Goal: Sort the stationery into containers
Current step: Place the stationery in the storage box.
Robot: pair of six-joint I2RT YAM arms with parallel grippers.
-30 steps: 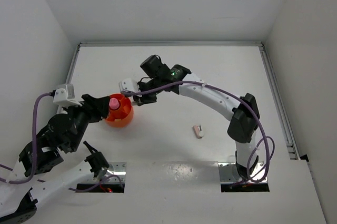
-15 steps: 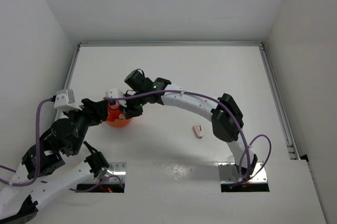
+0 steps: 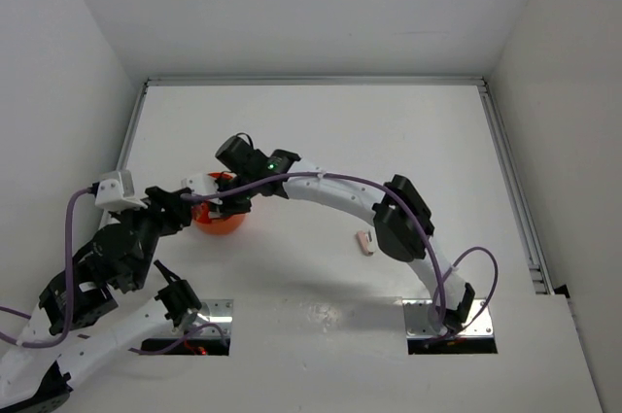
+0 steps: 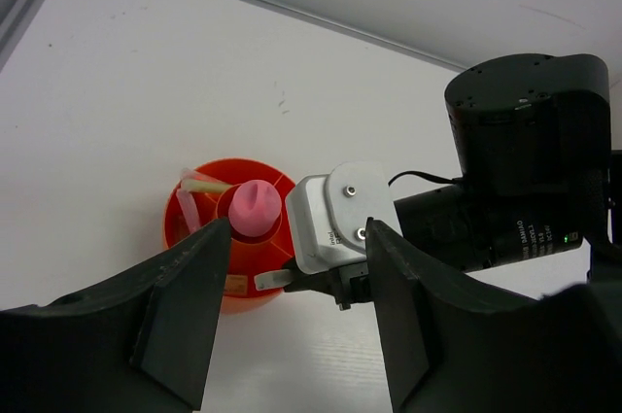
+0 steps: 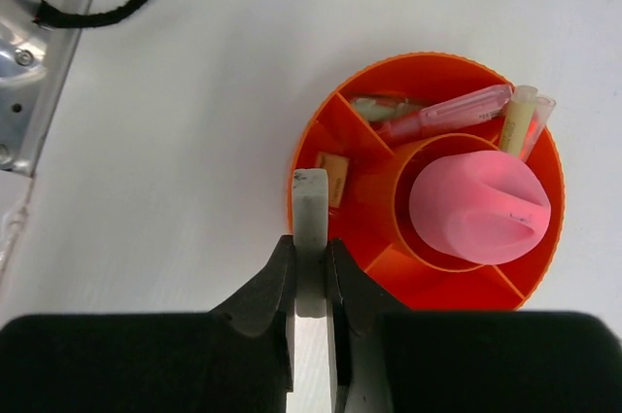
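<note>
The orange divided bowl [image 5: 428,73] holds a pink capped piece [image 5: 478,197] in its centre cup, a pink pen [image 5: 447,114], thin pale sticks [image 5: 520,117] and a tan stub [image 5: 333,178]. My right gripper [image 5: 311,258] is shut on a pale grey-white eraser stub [image 5: 311,219], held over the bowl's near rim. In the top view the right gripper [image 3: 216,191] sits over the bowl [image 3: 222,222]. My left gripper [image 4: 292,335] is open and empty, just left of the bowl [image 4: 194,228]. One pink-and-beige piece [image 3: 365,241] lies on the table.
The right arm [image 3: 330,189] arches across the table's middle. White walls enclose the table on the left, back and right. Metal mounting plates [image 3: 447,326] sit at the near edge.
The right gripper has swung left and nearer with the eraser stub, from the bowl's right side to over its rim. The left arm has drawn back slightly.
</note>
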